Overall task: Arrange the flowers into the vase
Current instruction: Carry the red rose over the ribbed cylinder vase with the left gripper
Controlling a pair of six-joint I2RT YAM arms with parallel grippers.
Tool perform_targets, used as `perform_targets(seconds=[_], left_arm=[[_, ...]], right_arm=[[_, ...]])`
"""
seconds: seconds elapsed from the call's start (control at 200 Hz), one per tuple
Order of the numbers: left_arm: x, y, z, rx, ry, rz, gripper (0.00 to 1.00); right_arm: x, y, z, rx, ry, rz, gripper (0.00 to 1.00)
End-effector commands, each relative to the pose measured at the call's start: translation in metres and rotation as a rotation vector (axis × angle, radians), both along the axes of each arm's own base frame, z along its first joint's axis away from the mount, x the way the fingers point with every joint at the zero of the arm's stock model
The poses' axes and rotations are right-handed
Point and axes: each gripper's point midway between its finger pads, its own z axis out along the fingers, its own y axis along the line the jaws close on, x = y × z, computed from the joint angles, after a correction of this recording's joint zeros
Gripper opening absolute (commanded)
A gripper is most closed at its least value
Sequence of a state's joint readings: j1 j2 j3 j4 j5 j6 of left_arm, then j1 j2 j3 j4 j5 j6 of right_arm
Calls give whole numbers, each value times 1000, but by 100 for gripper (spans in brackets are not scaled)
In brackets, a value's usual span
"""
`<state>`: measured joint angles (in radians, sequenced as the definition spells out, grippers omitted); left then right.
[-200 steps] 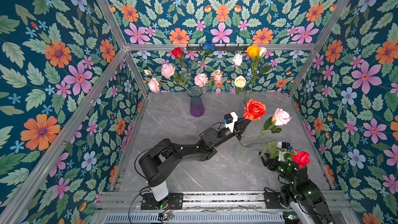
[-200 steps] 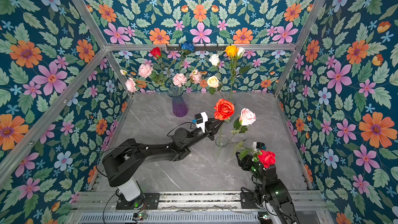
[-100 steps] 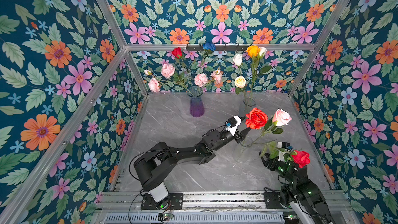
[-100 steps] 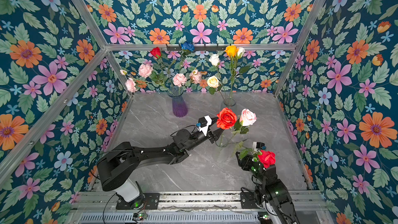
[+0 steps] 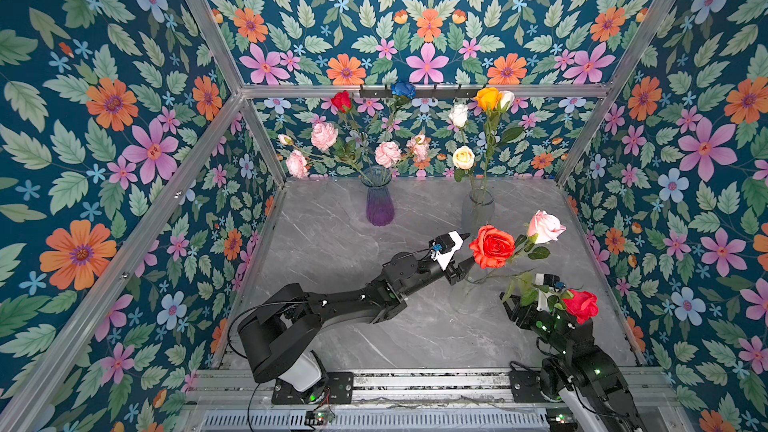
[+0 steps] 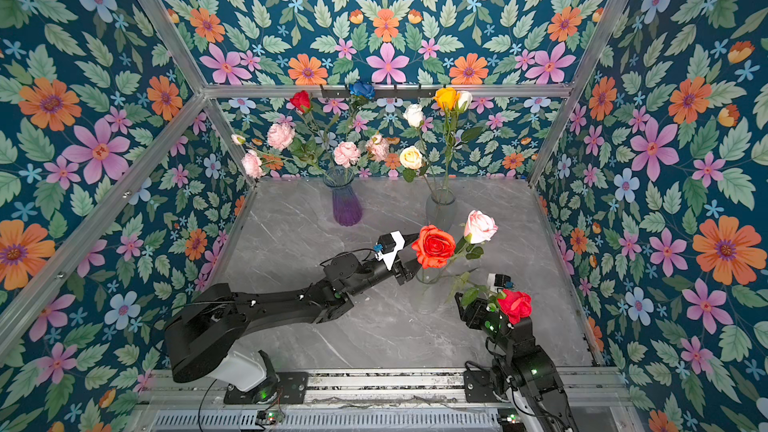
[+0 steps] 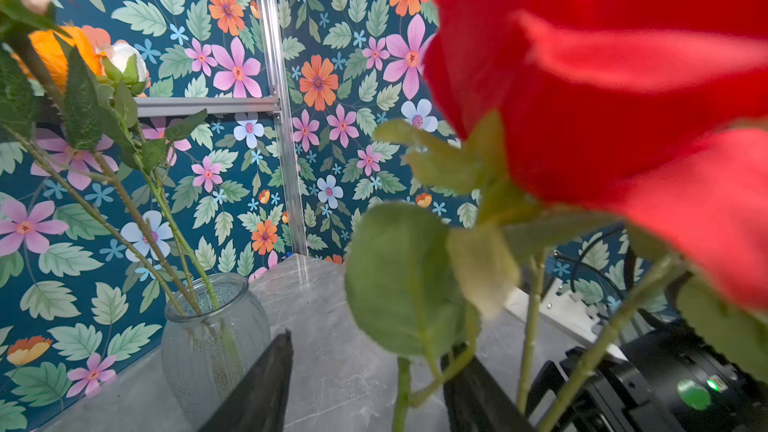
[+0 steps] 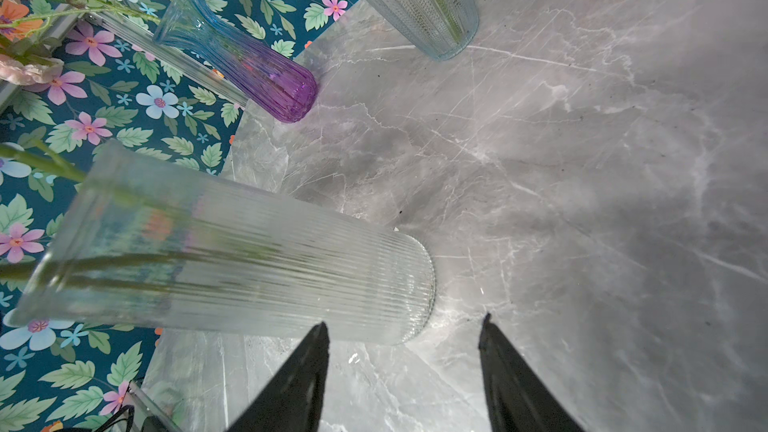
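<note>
**Ribbed vase** [image 5: 467, 295]: tall clear glass, upright on the grey marble desk [image 5: 332, 243]. It is the reference for every entry below. Its fluted wall also shows in the right wrist view [image 8: 249, 268].

**Contents of the ribbed vase:** three flowers.
- Orange-red rose [image 5: 492, 246]: bloom just above the rim.
- Pale pink rose [image 5: 544, 226]: bloom higher, behind and to the right of the rim.
- Crimson rose [image 5: 582, 305]: stem bent low out of the rim, bloom hanging over the right arm. Cannot tell whether it touches the arm.

**Left gripper** [image 5: 469, 248]: just left of the ribbed vase's rim, close beside the orange-red rose. Jaws apart. In the left wrist view thin green stems pass through the gap, not pinched.

**Right gripper** [image 8: 403, 322]: low, near the ribbed vase's foot on its right. Jaws apart, with only desk showing between them.

**Purple vase** [image 5: 379, 205]: well behind the ribbed vase and to its left. It holds pink carnations [image 5: 323, 135], a back red rose [image 5: 341, 100] and a blue rose [image 5: 402, 89].

**Round glass vase** [image 5: 478, 207]: straight behind the ribbed vase, apart from it. It holds a cream rose [image 5: 462, 157], a white rose [image 5: 458, 115] and an orange rose [image 5: 487, 98].
</note>
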<state>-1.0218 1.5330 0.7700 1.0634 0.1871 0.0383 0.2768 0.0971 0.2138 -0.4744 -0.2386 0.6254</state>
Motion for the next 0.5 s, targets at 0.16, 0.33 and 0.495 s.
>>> perform_targets(seconds=[0.16,0.33,0.495], left_arm=[[-9,-3,-11,161,-35,-42,55],[-25,-14,-25,265,-21,-164,55],[-31,-19,-38,351,13,-215,53]], right_arm=[[0,-2,-1,-6,0,-8,59],[1,-2,-1,-4,1,-9,59],[0,-2,-1,-5,2,-8,59]])
